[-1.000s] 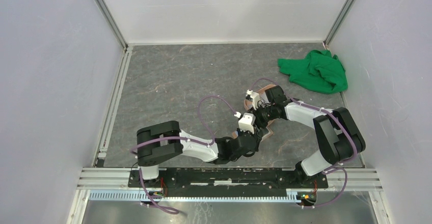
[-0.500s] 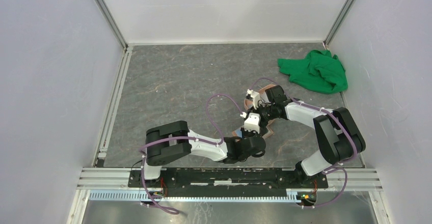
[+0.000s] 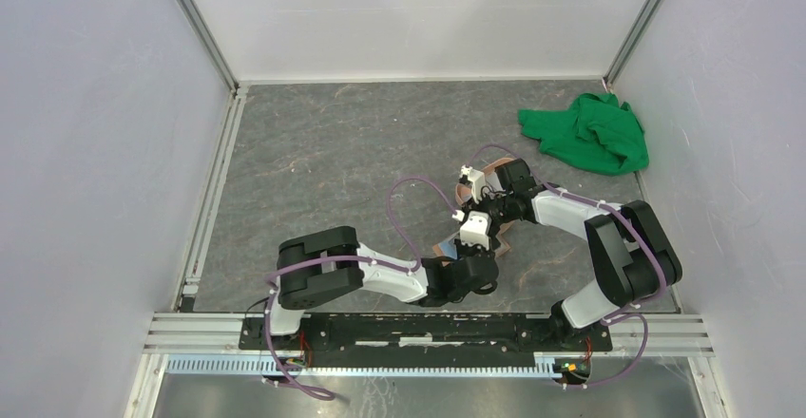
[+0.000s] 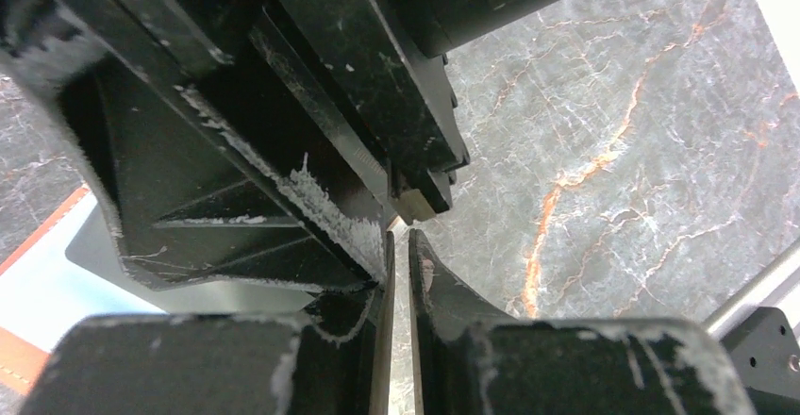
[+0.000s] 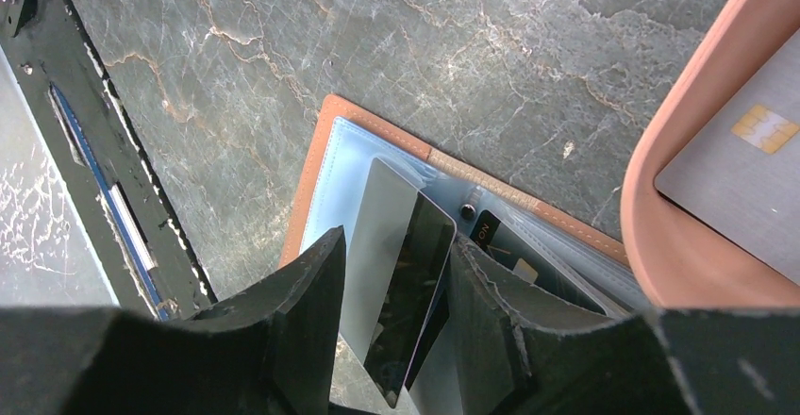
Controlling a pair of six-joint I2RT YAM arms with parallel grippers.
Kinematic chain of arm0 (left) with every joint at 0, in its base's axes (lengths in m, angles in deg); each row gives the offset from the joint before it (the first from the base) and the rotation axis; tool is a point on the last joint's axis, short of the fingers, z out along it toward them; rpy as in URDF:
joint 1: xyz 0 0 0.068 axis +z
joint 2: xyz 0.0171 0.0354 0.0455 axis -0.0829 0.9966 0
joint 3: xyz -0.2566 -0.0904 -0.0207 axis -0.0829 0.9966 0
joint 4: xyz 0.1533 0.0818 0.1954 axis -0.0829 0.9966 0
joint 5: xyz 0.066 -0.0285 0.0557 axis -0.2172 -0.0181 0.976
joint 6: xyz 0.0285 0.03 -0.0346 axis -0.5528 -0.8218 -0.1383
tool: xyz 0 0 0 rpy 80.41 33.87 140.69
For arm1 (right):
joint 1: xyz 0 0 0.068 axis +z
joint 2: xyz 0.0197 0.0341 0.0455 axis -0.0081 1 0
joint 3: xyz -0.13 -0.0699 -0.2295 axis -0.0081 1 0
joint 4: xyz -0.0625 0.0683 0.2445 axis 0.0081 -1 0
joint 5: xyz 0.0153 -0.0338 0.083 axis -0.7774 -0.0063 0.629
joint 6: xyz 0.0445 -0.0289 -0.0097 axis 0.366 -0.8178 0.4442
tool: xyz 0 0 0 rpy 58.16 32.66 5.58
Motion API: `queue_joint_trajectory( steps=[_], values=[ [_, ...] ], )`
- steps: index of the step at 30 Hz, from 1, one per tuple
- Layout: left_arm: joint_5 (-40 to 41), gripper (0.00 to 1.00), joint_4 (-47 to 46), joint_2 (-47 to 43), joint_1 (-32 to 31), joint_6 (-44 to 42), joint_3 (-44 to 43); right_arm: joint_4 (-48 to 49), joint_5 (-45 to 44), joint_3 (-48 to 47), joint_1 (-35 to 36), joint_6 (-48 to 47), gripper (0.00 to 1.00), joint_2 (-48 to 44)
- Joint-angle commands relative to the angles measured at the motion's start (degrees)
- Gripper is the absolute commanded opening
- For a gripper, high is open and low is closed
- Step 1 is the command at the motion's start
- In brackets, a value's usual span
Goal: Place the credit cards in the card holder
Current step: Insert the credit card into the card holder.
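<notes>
The tan card holder (image 5: pixel 325 118) lies open on the table, light-blue lining up, with a black card (image 5: pixel 509 240) in a pocket. My right gripper (image 5: pixel 398 240) hangs over it, part open around a glossy credit card (image 5: pixel 396 283) tilted toward the lining. From above, that gripper (image 3: pixel 492 218) is over the card holder (image 3: pixel 501 240). My left gripper (image 4: pixel 398 238) sits close beneath it, jaws shut with nothing between them; part of the holder (image 4: pixel 38 283) shows at lower left. Another grey card (image 5: pixel 745 179) rests in the pink tray (image 5: pixel 679 151).
A crumpled green cloth (image 3: pixel 589 133) lies at the back right. The pink tray (image 3: pixel 489 161) sits just behind the right gripper. The metal rail (image 3: pixel 428 328) runs along the front edge, close to the left wrist. White walls close in three sides.
The left arm's elbow has slid to the right and its wrist has tucked closer under the right gripper. Its jaws have narrowed a little. The right arm has stayed put with its card.
</notes>
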Motion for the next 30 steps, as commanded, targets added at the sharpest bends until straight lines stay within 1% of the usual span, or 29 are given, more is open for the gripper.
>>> queue_joint_trajectory(
  steps=[1, 4, 7, 15, 20, 30],
  values=[
    [4.6, 0.17, -2.4, 2.2, 0.6, -2.7, -3.6, -1.2, 0.8, -1.1, 0.3, -0.9, 0.49, 0.0],
    [6.8, 0.16, 1.0, 3.7, 0.7, -3.0, -5.4, -1.2, 0.8, -1.1, 0.3, -1.0, 0.49, 0.0],
    [7.7, 0.16, 2.3, 4.0, 0.7, -3.0, -6.0, -1.3, 0.7, -1.2, 0.3, -1.2, 0.49, 0.0],
    [9.3, 0.14, 6.9, 2.7, 0.7, 0.9, -4.4, -2.4, -1.7, -1.9, 0.4, -3.1, 0.51, -1.4],
    [9.6, 0.13, 7.5, 1.8, 0.6, 1.7, -3.2, -3.0, -3.3, -2.2, 0.3, -4.6, 0.56, -2.5],
    [10.8, 0.12, 8.6, 1.3, 0.7, 1.9, -3.0, -5.3, -4.9, -3.2, 0.3, -6.6, 0.58, -2.9]
  ],
)
